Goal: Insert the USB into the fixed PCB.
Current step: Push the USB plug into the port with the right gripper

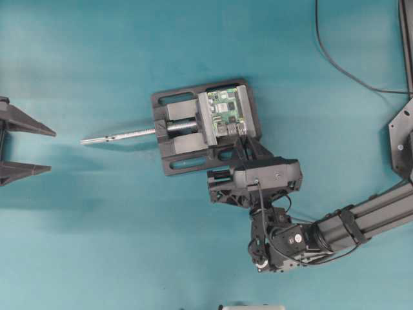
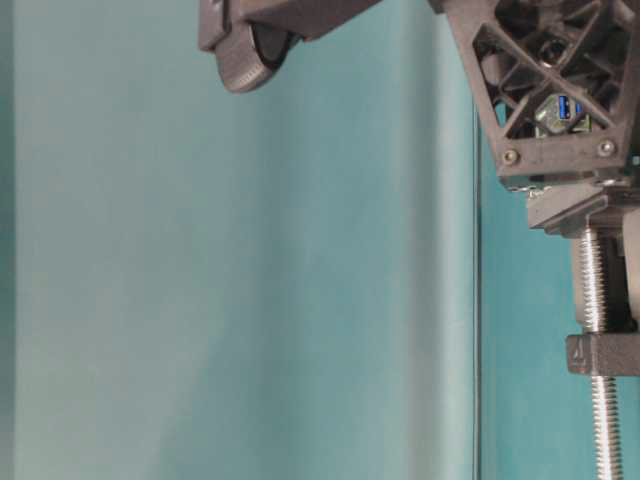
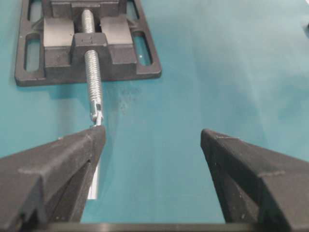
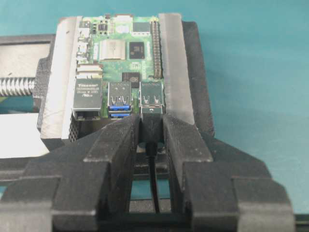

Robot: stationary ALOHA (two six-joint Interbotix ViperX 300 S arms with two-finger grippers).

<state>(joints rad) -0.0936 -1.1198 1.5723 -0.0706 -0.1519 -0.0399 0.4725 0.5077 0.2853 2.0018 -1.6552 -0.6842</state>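
- You had one vise [image 1: 193, 132], one PCB [image 1: 226, 110] and one USB [image 4: 152, 124] on the teal table [image 1: 97, 226], with two grippers in view.
- Your right gripper [image 4: 152, 133] was closed on the USB, both fingers [image 4: 118, 140] pinching its dark body, its thin black cable [image 4: 154, 188] running back between them.
- The USB's front end sat at the mouth of the rightmost silver port on the PCB, which was clamped between the vise's grey jaws; how deep it sat you couldn't tell.
- Your left gripper [image 1: 22, 148] stood wide apart, holding nothing, at the overhead view's left edge, near the tip of the screw rod [image 1: 119, 135].
- Open table lay all around the vise.
- At table level, the right gripper hid most of the PCB.
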